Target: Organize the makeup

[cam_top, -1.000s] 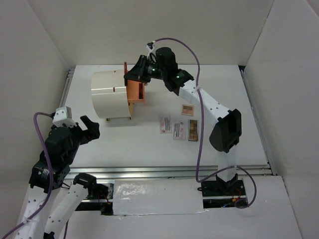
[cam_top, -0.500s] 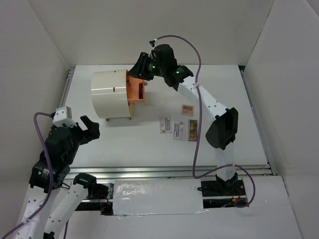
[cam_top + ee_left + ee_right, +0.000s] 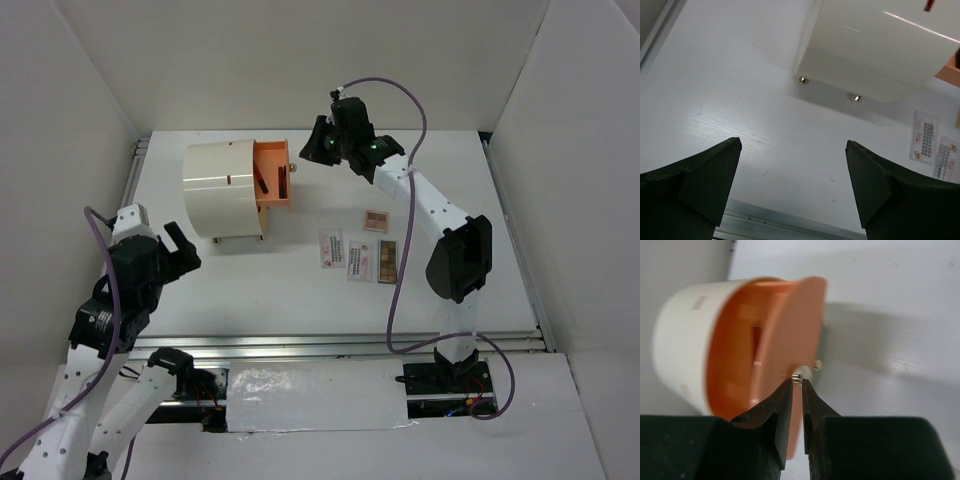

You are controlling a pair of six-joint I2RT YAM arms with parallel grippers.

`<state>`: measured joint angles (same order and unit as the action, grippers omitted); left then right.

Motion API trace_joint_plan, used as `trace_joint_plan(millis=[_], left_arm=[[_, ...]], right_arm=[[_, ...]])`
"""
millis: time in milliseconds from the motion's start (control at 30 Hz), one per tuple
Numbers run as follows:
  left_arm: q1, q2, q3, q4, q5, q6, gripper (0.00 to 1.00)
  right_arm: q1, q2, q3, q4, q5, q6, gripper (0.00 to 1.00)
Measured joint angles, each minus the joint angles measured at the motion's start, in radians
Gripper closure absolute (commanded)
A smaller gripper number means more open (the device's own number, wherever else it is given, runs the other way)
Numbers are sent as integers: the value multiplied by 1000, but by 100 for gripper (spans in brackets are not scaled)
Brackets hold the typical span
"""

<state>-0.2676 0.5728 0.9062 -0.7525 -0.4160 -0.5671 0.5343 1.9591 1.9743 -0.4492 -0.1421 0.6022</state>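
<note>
Backing my right gripper [image 3: 796, 390] off the orange drawer [image 3: 272, 172], fingers nrly shut, empty; drawer's open w/ sticks inside, so nxt I can push it shut.

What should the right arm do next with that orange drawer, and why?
Probably push it shut with the right gripper at its knob, as the sticks are inside. The orange drawer already stands pulled out of the cream box with dark sticks inside, and four flat items lie loose right of it.
</note>
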Motion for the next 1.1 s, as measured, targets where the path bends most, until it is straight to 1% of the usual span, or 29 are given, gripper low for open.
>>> trace_joint_plan(millis=[67,200,333,500,600,767,1100], left_arm=[[0,38,19,-26,-42,-31,0],[0,143,88,-68,-117,-113,1],[0,230,147,-86,-182,-186,1],[2,366,237,-116,-266,-275,1],[15,421,272,-114,-289,-294,1],[42,475,315,-72,-277,-292,1],[71,476,318,13,-220,-198,1]], right_arm=[[-5,0,-69,10,53,-23,82],[-2,-4,-216,29,120,-33,82],[-2,15,-211,30,119,-35,81],[-2,16,-216,149,56,-28,78],[-1,22,-217,204,8,-24,77],[2,54,-194,259,-77,-23,76],[32,113,-149,330,-179,3,73]])
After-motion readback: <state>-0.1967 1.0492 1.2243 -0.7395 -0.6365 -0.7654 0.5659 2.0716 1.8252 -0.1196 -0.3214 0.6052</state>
